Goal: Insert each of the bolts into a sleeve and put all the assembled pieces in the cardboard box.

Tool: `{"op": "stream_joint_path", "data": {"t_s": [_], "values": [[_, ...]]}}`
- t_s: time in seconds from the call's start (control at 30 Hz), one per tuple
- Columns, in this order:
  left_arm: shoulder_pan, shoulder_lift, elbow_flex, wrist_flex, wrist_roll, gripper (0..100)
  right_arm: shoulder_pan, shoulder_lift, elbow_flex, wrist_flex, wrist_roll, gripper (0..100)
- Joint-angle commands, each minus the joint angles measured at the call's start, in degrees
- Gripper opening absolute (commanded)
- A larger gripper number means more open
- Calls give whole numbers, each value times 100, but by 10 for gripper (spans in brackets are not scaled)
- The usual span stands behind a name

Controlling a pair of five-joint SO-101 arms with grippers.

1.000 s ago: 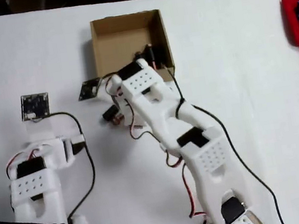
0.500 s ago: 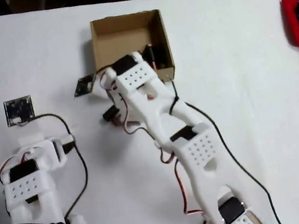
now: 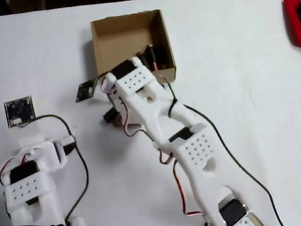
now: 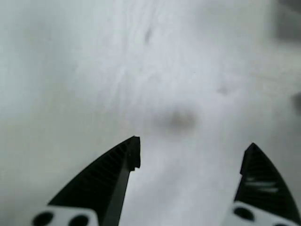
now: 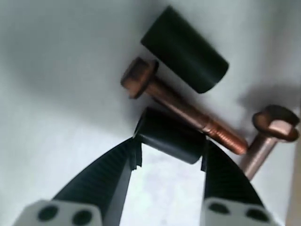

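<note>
Since the left hand (image 4: 193, 153) drew back open, the right hand (image 5: 170, 155) has settled, open, astride a sleeve (image 5: 169, 134). A grasp looks next.

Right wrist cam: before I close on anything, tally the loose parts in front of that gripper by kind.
Copper bolts: 2, the long bolt and a second bolt
Black sleeves: 2, the sleeve against the long bolt and the sleeve lying apart
Total: 4
</note>
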Motion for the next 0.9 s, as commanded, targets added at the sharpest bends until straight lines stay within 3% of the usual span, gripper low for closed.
{"op": "stream_joint_path", "data": {"t_s": [0.0,0.2,0.67,0.77,0.87], "values": [[-53,-141,-119,-88,53,350,-189,-48,-360,-31,-404,200],[-53,-141,-119,-88,53,350,-198,-22,-633,-4,-1143,234],[-53,-141,-119,-88,53,350,-189,391,-633,-22,-1125,231],[-53,-141,-119,-88,53,350,-189,567,-633,-22,-1125,170],[-53,-141,-110,-88,53,350,-189,593,-642,-4,-1169,33]]}}
